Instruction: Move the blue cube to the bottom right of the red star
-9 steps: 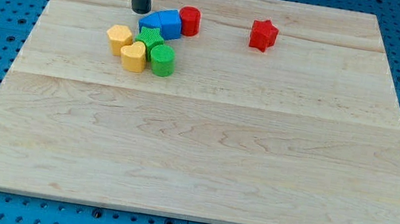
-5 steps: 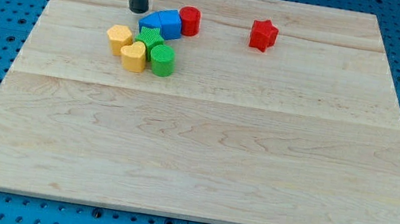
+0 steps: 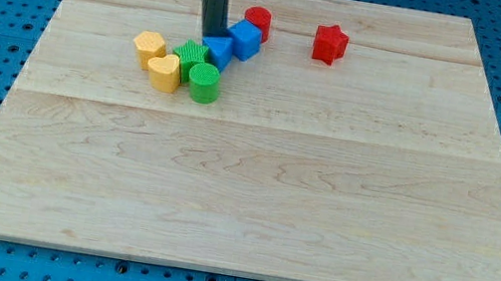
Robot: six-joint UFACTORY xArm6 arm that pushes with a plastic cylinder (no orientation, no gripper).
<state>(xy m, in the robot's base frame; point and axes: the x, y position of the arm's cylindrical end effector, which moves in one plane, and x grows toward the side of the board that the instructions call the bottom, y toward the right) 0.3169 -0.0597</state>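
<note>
My tip (image 3: 213, 34), a bare rod with no jaws to clench, sits just left of the blue cube (image 3: 244, 39), mid-push. The red star (image 3: 329, 43) lies well right. Next I'd drive the cube rightward and slightly down.

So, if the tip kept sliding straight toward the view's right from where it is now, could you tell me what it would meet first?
My tip is already at the left edge of the blue blocks. First contact would likely be the blue cube, with the red cylinder just behind it and the red star farther right. Depth is uncertain.
</note>
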